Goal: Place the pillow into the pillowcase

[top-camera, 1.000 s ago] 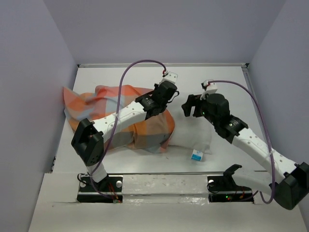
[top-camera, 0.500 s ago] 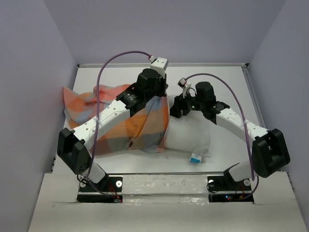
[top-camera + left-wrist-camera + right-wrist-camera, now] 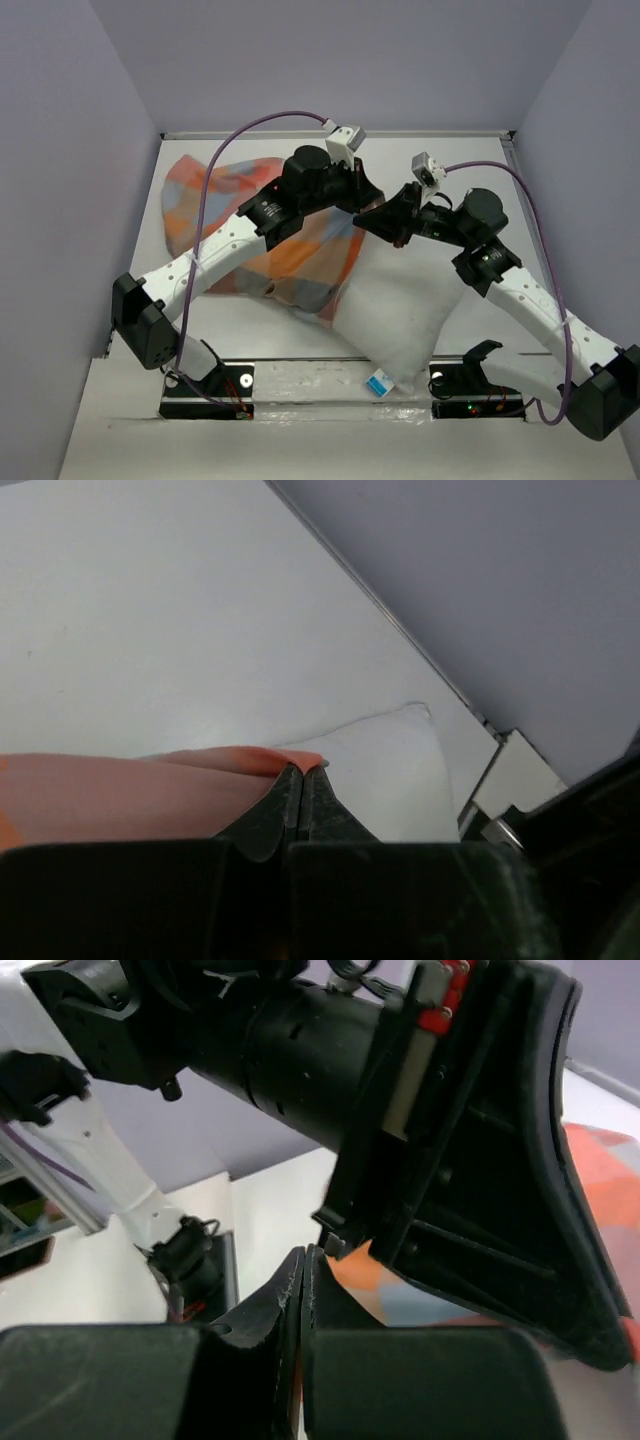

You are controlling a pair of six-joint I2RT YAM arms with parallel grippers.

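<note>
The checked orange, peach and blue pillowcase point(image 3: 215, 195) is lifted at its right end, with the rest trailing toward the back left. My left gripper point(image 3: 360, 203) is shut on its orange edge point(image 3: 270, 761). My right gripper point(image 3: 380, 217) meets it tip to tip and is shut too, a sliver of orange cloth between its jaws point(image 3: 303, 1254). The white pillow point(image 3: 395, 300) hangs slanted below both grippers. Its upper part is under the pillowcase, and its tagged corner point(image 3: 378, 382) reaches the near edge.
Purple walls point(image 3: 70, 180) enclose the white table point(image 3: 480, 170) on the left, back and right. The arm base plates point(image 3: 300, 385) sit along the near edge. The left gripper's black body point(image 3: 470, 1140) fills much of the right wrist view.
The right gripper has moved to the left one and shut on the pillowcase edge. Both arms rose, lifting the pillowcase mouth. The pillow swung, its tagged corner dropping to the near edge.
</note>
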